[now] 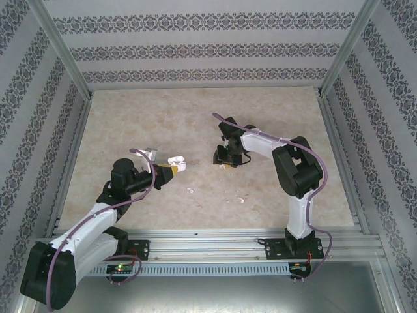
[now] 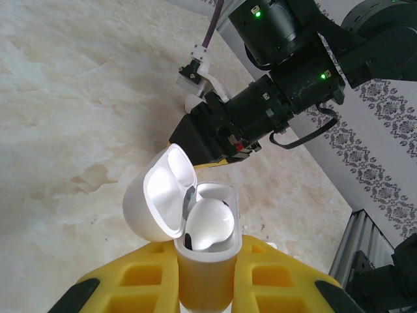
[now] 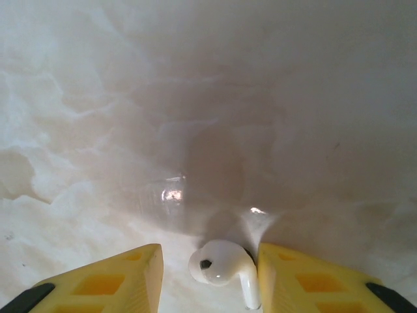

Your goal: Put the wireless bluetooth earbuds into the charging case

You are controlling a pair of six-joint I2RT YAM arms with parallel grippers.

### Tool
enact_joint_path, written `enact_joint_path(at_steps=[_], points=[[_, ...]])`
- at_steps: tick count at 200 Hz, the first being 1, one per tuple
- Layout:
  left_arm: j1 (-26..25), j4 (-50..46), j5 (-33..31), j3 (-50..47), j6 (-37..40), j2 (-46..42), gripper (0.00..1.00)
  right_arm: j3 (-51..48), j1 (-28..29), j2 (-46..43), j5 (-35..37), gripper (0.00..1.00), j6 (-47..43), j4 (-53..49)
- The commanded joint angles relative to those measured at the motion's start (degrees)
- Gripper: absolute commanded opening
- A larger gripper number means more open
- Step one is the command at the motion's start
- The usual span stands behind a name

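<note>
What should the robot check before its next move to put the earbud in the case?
1. Left tool grips the charging case: ok.
2. Case lid open: ok.
3. Free slot in the case: cannot tell; a seated earbud hides much of the inside.
4. Loose earbud lies on the table between the right tool's fingers: ok.
5. Right tool closed on the loose earbud: not ok; a gap shows beside one finger.
</note>
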Motion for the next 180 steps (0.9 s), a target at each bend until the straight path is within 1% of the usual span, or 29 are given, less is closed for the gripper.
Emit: enact_joint_path(at_steps=[1,40,86,180], points=[[-0.6,2.3,0.1,-0.1,0.3,-1.2,0.02,-0.6,1.8,-2.0,-0.5,0.42,2.7,-4.0],[-0.6,1.7,0.0,-0.1,0.4,-2.2,0.02,-0.8,2.2,-3.3,0.6,0.42,2.8,-4.6],[-0.6,1.3,-0.3,-1.0,0.2,-3.6,0.02,1.2,2.1,-4.5,3.9,0.43,1.8,-6.9],[-0.7,1.5,0.0,-0.9,1.0,-2.3,0.03,7.0,3.3,3.0,5.9,0.40,0.9,-8.6]])
